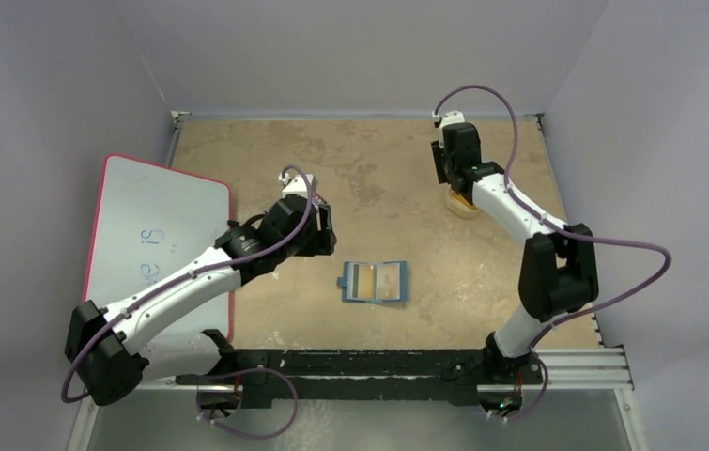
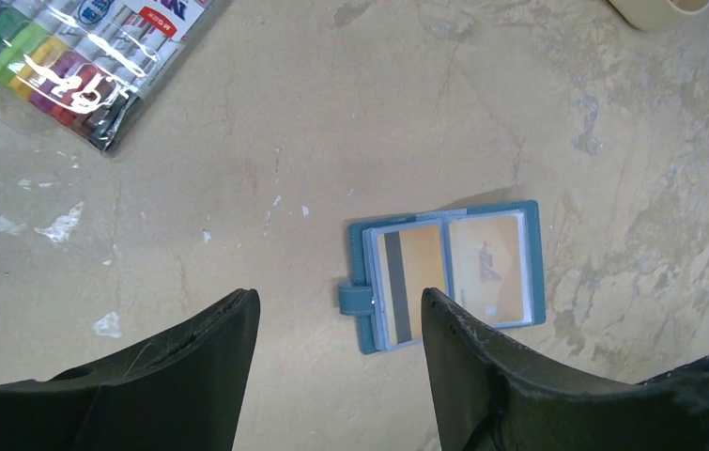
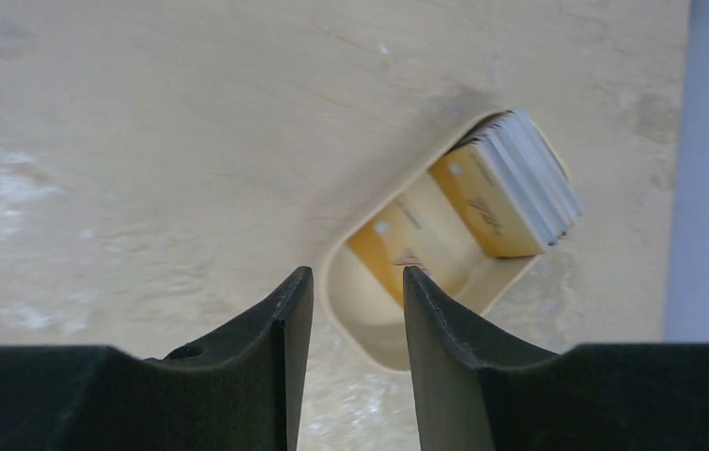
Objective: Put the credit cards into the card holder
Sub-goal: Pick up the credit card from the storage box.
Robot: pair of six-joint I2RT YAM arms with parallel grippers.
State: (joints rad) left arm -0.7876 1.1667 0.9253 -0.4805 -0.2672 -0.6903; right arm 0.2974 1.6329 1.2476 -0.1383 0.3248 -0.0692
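Observation:
The teal card holder (image 1: 375, 281) lies open on the table. In the left wrist view the card holder (image 2: 363, 282) shows an orange credit card with a dark stripe (image 2: 416, 277) in its left pocket and a pale right pocket. My left gripper (image 2: 339, 296) hovers open and empty just left of it, also seen from above (image 1: 327, 230). My right gripper (image 1: 451, 178) hangs open over the tan tray (image 3: 383, 343), with nothing between its fingers (image 3: 358, 272). A stack of credit cards (image 3: 510, 183) leans in the tray, beside a loose orange card (image 3: 407, 244).
A pack of coloured markers (image 2: 69, 56) lies left of the card holder. A whiteboard with a red edge (image 1: 153, 235) leans at the table's left side under the left arm. Grey walls enclose the table on three sides.

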